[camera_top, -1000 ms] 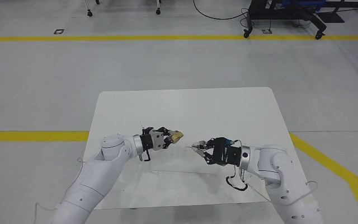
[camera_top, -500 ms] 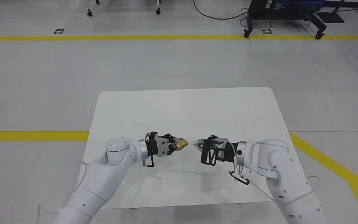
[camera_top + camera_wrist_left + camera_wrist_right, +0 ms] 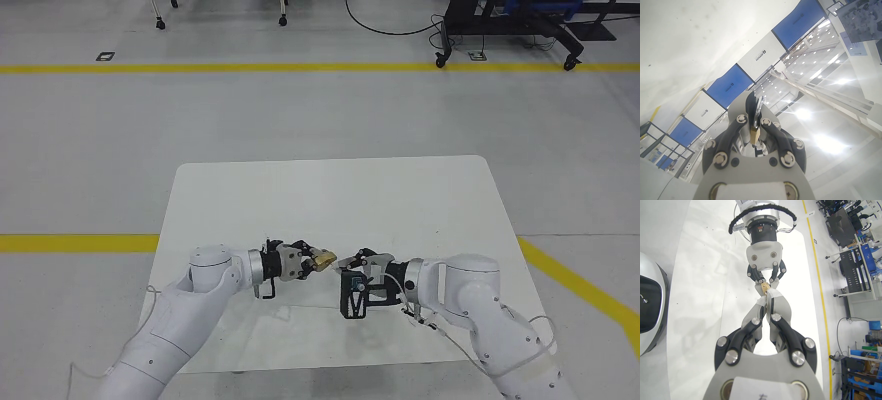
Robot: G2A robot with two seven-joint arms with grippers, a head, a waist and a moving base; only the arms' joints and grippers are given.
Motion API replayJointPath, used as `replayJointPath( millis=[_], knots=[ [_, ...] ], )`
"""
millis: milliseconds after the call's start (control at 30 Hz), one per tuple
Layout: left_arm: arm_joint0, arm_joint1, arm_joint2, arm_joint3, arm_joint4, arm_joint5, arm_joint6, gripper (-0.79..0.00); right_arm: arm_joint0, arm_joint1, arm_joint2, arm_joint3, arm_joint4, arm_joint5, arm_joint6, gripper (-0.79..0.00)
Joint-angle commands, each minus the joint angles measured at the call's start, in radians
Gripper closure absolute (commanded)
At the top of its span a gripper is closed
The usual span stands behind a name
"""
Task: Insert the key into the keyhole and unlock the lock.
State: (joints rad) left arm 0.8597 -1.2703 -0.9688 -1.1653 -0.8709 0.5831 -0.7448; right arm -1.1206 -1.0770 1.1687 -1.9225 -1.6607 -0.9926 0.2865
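Right wrist view: left fingers (image 3: 757,288) squeeze the lock (image 3: 764,288), right fingers (image 3: 778,302) pinch the key (image 3: 766,308), the lock just past their tips, so pushing in and turning look left to do.

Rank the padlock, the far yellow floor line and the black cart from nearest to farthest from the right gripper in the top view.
1. padlock, just off the right gripper's tips, held by the left gripper.
2. far yellow floor line, beyond the table.
3. black cart, past that line, far right.
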Motion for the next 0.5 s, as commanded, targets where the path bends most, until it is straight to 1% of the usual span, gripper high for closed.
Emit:
replayJointPath(
  millis=[0,167,467],
  knots=[
    [-0.002,0.000,0.001,0.003,0.001,0.005,0.000,0.000,0.002,0.001,-0.009,-0.001,-0.028,0.005,-0.016,0.000],
    [-0.005,-0.002,0.004,0.007,0.001,0.010,-0.003,0.000,0.010,0.003,-0.043,-0.006,-0.107,0.025,-0.015,0.000],
    [-0.008,-0.004,0.007,0.011,0.003,0.011,-0.012,0.000,0.027,0.001,-0.082,0.005,-0.152,0.043,-0.007,0.000]
  ],
)
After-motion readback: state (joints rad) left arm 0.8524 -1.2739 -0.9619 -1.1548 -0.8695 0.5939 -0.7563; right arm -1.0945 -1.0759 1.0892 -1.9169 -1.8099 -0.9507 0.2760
